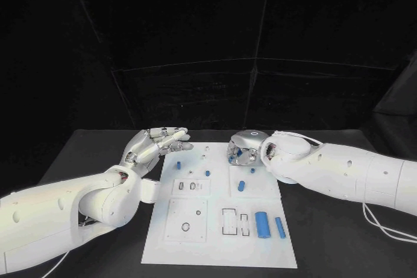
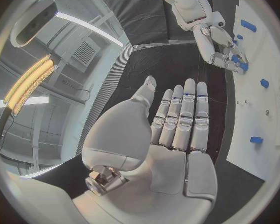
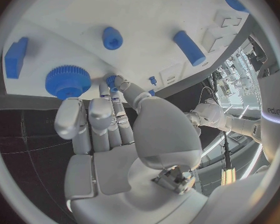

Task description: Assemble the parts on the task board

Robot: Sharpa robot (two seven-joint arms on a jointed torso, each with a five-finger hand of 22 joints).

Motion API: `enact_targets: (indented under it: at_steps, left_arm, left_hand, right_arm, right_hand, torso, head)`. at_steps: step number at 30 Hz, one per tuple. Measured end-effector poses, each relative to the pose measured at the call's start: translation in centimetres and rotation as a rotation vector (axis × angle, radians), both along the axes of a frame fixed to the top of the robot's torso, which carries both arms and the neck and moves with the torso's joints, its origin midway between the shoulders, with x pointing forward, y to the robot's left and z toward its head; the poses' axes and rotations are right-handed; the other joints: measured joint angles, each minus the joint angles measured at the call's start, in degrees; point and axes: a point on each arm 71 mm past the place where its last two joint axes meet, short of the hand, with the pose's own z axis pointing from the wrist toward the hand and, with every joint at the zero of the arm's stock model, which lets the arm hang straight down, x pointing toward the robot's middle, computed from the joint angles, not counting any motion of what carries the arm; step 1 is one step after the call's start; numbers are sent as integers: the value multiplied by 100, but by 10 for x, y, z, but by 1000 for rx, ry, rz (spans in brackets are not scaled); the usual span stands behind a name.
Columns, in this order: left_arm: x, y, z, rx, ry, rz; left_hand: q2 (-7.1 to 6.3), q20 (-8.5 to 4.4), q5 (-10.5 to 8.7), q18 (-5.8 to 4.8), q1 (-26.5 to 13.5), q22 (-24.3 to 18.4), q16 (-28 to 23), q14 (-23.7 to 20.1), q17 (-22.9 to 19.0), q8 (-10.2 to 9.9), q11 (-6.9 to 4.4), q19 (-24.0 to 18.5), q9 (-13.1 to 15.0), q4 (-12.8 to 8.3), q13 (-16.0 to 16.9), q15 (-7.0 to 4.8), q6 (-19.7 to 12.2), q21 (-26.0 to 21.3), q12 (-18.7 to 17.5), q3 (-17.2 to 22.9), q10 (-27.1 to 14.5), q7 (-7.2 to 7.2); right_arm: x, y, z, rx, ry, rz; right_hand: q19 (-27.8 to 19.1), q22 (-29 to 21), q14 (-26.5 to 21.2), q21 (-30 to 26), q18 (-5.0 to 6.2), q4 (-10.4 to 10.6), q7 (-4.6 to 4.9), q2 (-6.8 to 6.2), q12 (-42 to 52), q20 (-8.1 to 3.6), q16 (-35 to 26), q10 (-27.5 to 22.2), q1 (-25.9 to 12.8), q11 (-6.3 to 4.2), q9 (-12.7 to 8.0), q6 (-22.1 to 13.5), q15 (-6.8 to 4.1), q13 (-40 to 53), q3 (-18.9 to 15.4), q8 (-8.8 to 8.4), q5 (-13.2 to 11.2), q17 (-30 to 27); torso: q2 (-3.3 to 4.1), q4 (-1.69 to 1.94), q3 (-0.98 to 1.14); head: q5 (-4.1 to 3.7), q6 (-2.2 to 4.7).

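**Right hand pinching a small blue part at the far edge of the task board; left hand flat and empty beside it**

The white task board [image 1: 222,230] lies on the black table [image 1: 348,242], between the two arms. The right hand [image 1: 243,150] is lowered over the board's far end, knuckles up and fingers curled downward. In the right wrist view, the fingertips [image 3: 118,82] meet the thumb tip around a small blue part [image 3: 111,79], pinched just off the board surface. Just beside these fingers sits a blue gear [image 3: 68,81] with a toothed rim; past it lies a blue rectangular block [image 3: 15,57]. Ahead of the fingertips stand a short blue sleeve [image 3: 112,38] with a hollow end and a longer blue cylinder [image 3: 189,48].

The left hand [image 1: 156,144] hangs above the table just off the board's edge, well apart from the right hand. Its palm is open, and its fingers [image 2: 184,117] lie straight and side by side, holding nothing.

Near the robot, on the board's end farthest from both hands, two blue pins [image 1: 261,224] lie beside rectangular slots [image 1: 229,221]. A round recess [image 1: 187,226] sits on the left hand's side of these.
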Motion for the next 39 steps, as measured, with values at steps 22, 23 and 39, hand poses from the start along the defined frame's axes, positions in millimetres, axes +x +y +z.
enact_targets:
  at_steps: [22, 23, 39]
  left_arm:
    - [1, 2, 2, 1, -5, 3]
    - [1, 2, 2, 1, -5, 3]
    - [2, 0, 5, 0, -12, -1]
  left_hand:
    - [0, 1, 0, -1, 0, -5, 1, 0, -1, -36, 0, 39, 1, -16, 1, 0, 0, 0, 0, 16, 0, 0]
    - [0, 1, 0, -1, 0, -6, 1, 0, -1, -36, 0, 39, 1, -16, 1, 0, 0, 0, 0, 16, 0, 0]
    - [0, 1, 0, -1, 0, -5, 1, 0, -1, -36, 0, 39, 2, -16, -3, 0, 0, 0, 0, 16, 0, 0]
  right_arm:
    - [17, 31, 34, 170, -170, -21]
    - [18, 33, 34, 171, -170, -21]
    - [27, 56, 30, 137, -127, -8]
  right_hand:
    - [20, 139, 21, 71, 1, 47, 0, 4, -28, -20, 107, 45, 7, -4, 7, 44, -20, 4, 144, -27, 17, 71]
    - [20, 139, 20, 71, 1, 62, 0, 3, -28, -20, 107, 45, 7, -4, 7, 43, -20, 1, 158, -28, 17, 70]
    - [40, 154, 20, 95, 2, 100, 15, -71, -28, 1, 134, 1, -20, 39, 32, 9, -20, -8, 200, -72, -17, 74]
  torso:
    - [24, 41, -7]
    - [29, 48, -9]
    - [90, 121, -43]
  head:
    - [48, 86]
    - [48, 83]
    - [20, 74]
